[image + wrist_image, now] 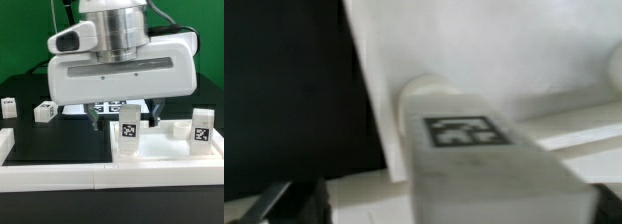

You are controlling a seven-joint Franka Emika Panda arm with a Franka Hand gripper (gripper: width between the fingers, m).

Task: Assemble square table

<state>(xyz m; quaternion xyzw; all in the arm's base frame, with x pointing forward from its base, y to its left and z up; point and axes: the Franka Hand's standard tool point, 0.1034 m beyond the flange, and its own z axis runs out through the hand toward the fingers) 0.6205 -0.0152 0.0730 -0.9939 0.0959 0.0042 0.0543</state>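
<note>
1. Square table top (165, 150): white matte plastic slab with a raised rim. It lay at the exterior view's lower right, beside the long border wall (50, 177).
2. Upright legs (130, 128) (200, 125): short, blocky and tagged, they stood on the top.
3. Loose legs (43, 111) (9, 107): lay on the black mat (60, 140).
4. Gripper (123, 114): dark fingers spread wide and empty, on either side of the nearer upright leg.
</note>
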